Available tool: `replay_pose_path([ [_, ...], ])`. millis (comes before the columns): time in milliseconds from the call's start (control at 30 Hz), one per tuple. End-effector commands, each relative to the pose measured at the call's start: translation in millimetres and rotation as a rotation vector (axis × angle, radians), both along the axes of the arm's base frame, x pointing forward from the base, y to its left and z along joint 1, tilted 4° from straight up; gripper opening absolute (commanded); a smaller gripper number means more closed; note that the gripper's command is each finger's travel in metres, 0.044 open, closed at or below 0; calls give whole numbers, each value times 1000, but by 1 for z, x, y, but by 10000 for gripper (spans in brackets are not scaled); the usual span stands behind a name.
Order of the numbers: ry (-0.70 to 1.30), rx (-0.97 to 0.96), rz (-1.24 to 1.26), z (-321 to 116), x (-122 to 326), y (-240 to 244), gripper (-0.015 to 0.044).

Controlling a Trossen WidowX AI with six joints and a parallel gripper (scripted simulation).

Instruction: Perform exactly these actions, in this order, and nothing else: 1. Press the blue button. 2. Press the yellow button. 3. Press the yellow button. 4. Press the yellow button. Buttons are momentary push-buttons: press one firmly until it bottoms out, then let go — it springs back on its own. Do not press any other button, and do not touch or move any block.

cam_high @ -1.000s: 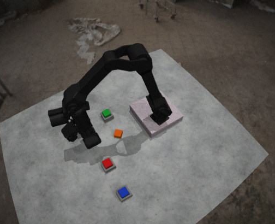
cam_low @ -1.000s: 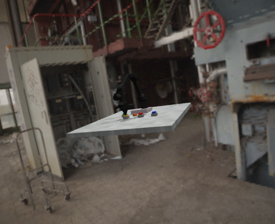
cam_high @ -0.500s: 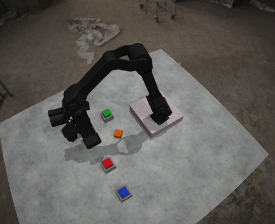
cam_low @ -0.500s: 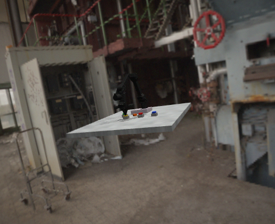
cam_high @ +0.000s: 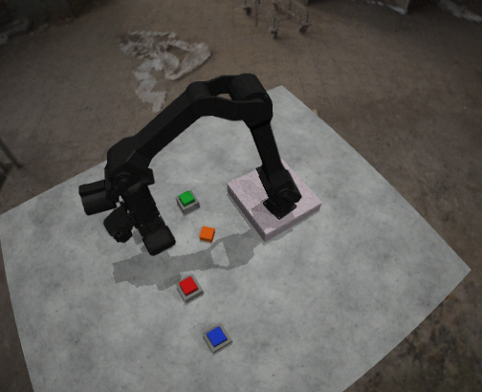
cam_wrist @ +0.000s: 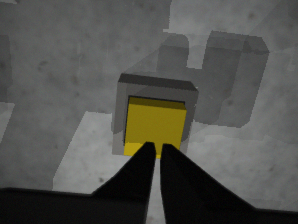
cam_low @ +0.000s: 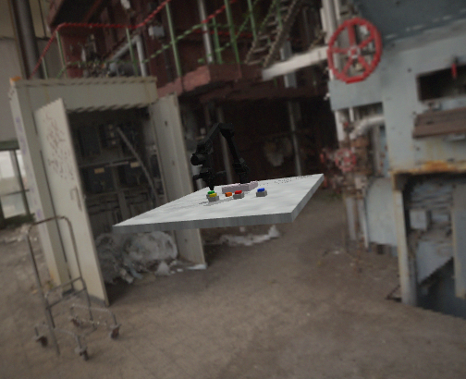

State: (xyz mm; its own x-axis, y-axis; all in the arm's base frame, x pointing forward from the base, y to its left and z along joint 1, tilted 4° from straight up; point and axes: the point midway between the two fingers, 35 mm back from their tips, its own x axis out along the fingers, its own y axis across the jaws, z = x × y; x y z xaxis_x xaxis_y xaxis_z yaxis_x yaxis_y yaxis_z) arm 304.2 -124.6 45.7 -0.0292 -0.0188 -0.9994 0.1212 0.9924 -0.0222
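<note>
Mottled grey tabletop [cam_high: 324,296] [cam_low: 165,217] | green button [cam_high: 186,199]: left of centre | orange block [cam_high: 207,233] [cam_low: 228,194]: near centre | red [cam_high: 188,286] [cam_low: 238,192], blue [cam_high: 217,337] [cam_low: 261,190] buttons: lower middle, top view | pink slab [cam_high: 297,198]: right of centre
</note>
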Motion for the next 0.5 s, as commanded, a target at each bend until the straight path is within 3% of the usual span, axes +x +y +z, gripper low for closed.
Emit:
replay_pose_path([
  [0, 4, 0, 1, -7, -1, 0, 20],
  [467, 4, 0, 1, -28, -2, 0, 20],
])
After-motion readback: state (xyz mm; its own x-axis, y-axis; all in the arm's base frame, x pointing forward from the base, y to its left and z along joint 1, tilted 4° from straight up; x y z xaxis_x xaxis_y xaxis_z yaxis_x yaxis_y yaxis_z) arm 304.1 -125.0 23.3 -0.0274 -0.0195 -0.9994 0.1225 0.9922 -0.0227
